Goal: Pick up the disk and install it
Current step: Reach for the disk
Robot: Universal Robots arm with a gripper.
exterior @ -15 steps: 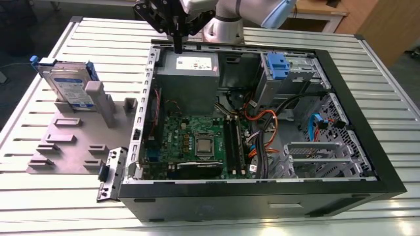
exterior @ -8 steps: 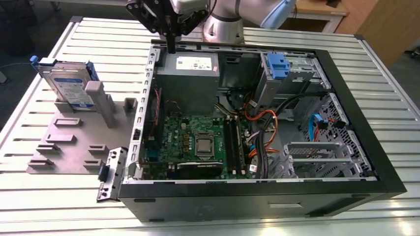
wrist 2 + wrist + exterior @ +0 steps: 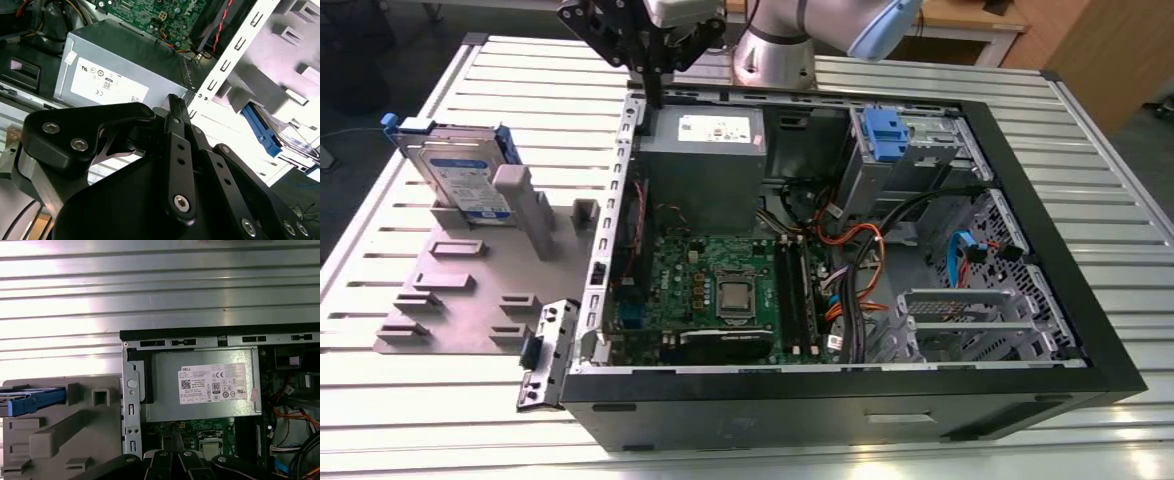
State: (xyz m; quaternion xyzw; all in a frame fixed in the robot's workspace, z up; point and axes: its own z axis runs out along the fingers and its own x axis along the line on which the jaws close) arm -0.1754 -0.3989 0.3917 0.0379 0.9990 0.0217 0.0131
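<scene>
Arm (image 3: 781,45): one, silver-grey joint housing with pale blue cap, at the top of the exterior view; wrist reaches toward the exterior view's left

Gripper (image 3: 648,84): black, two-finger linkage type, hanging fingers-down

Fingers (image 3: 172,107): drawn together tip to tip, nothing held between them; black link bars with silver bolts, seen in both wrist views
</scene>
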